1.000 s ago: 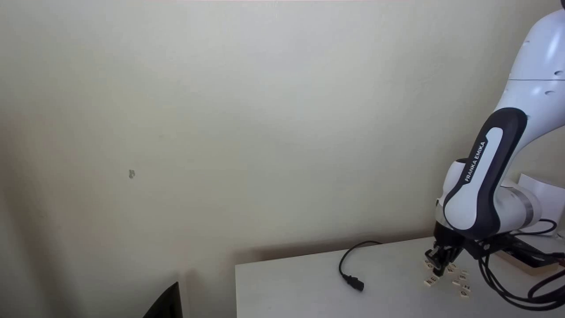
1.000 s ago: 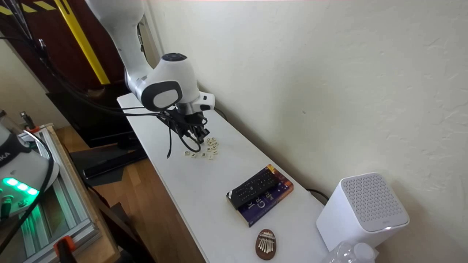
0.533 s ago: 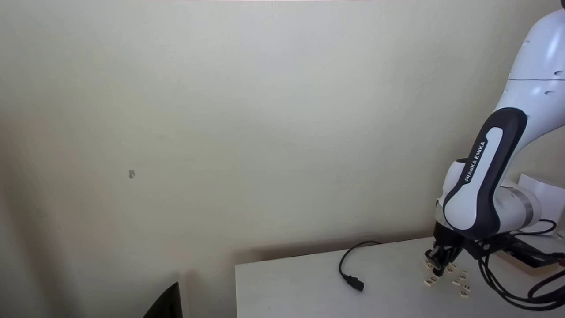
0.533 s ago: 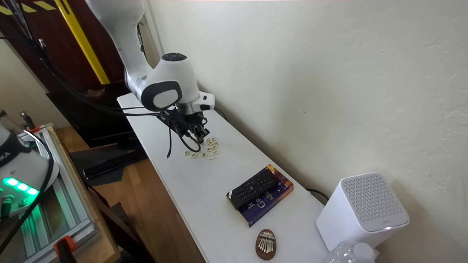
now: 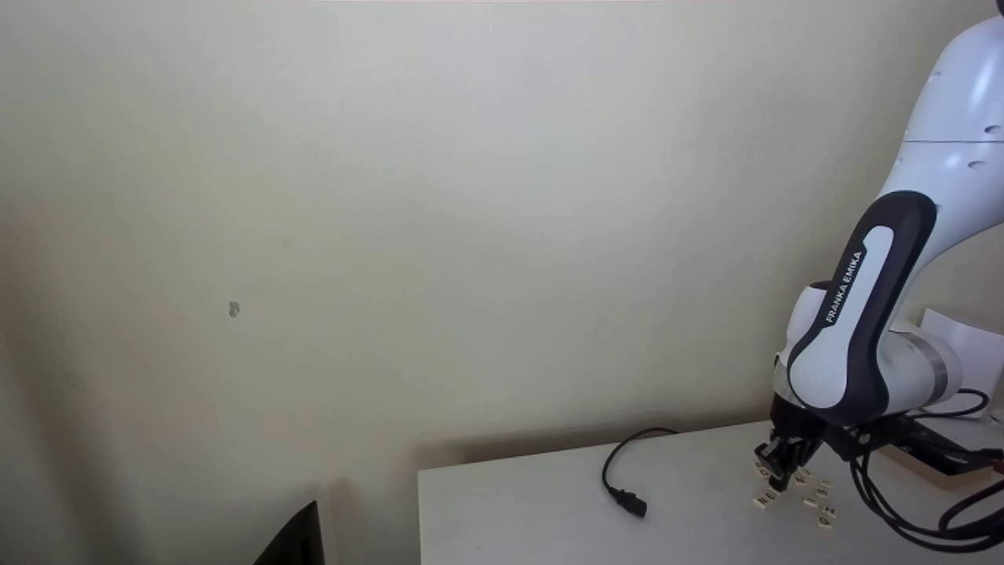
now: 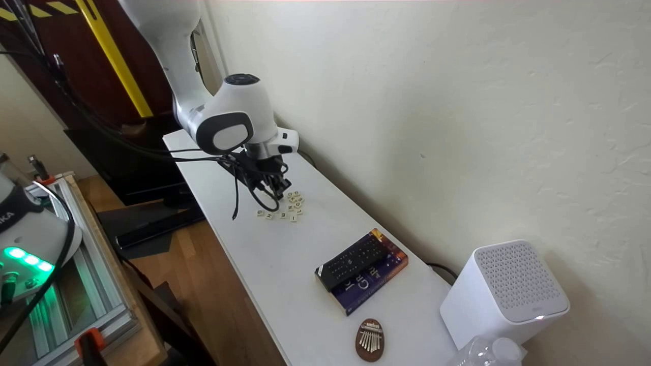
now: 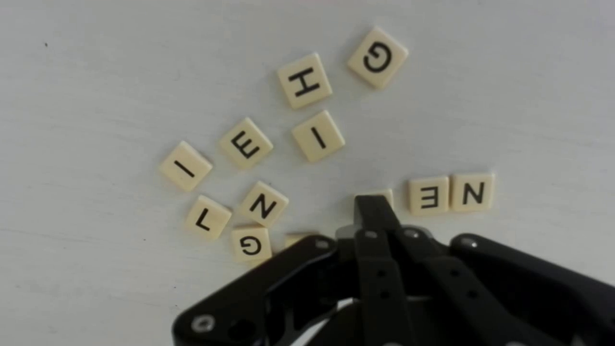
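Observation:
Several cream letter tiles lie face up on the white table [image 7: 96, 110]. My black gripper [image 7: 377, 206] is shut, its tip over or on a tile [image 7: 388, 195] that it mostly covers; contact cannot be told. I see nothing held between the fingers. Just right of the tip, in the wrist view, an E tile [image 7: 429, 195] and an N tile [image 7: 473, 192] sit side by side. Left and above lie an I tile [image 7: 318, 136], an H tile [image 7: 304, 80] and a G tile [image 7: 378, 57]. Another tile [image 7: 297, 238] is partly hidden by a finger linkage. In both exterior views the gripper [image 5: 777, 482] points down among the tiles.
A black cable plug [image 5: 630, 503] lies on the table near the wall. Elsewhere on it are a purple book [image 6: 366, 287] with a black remote-like device [image 6: 352, 262] on top, a brown thumb piano [image 6: 370, 340], a white box [image 6: 503, 295] and a clear bottle [image 6: 483, 353].

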Controlling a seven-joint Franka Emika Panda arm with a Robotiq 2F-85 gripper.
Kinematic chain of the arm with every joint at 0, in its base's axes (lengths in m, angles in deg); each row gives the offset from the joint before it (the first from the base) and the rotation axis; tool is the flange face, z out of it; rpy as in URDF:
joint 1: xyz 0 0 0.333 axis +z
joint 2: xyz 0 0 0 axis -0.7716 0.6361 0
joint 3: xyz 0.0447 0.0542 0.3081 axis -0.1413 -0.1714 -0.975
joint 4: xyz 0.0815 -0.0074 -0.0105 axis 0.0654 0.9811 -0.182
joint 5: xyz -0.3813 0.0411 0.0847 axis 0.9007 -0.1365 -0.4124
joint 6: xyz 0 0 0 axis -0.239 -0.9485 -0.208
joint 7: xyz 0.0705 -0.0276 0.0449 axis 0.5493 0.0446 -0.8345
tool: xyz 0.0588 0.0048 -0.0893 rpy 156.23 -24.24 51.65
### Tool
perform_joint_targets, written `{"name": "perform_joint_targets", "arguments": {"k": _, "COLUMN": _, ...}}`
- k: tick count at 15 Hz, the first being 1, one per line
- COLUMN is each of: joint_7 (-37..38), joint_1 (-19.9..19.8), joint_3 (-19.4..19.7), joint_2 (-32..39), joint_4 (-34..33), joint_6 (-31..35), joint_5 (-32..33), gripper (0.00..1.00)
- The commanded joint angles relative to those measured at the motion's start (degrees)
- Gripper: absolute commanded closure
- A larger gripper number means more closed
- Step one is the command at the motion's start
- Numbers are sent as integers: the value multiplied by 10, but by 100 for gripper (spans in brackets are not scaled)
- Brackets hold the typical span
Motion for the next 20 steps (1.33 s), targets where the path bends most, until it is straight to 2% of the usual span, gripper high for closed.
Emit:
{"name": "perform_joint_targets", "arguments": {"k": 1, "joint_7": -2, "joint_1": 3, "joint_3": -2, "joint_2": 9, "joint_4": 3, "joint_6": -8, "joint_5": 0, "gripper": 100}}
{"name": "perform_joint_targets", "arguments": {"k": 20, "joint_7": -7, "joint_1": 14, "joint_3": 2, "joint_2": 8, "joint_4": 6, "joint_6": -9, "joint_5": 4, "gripper": 100}}
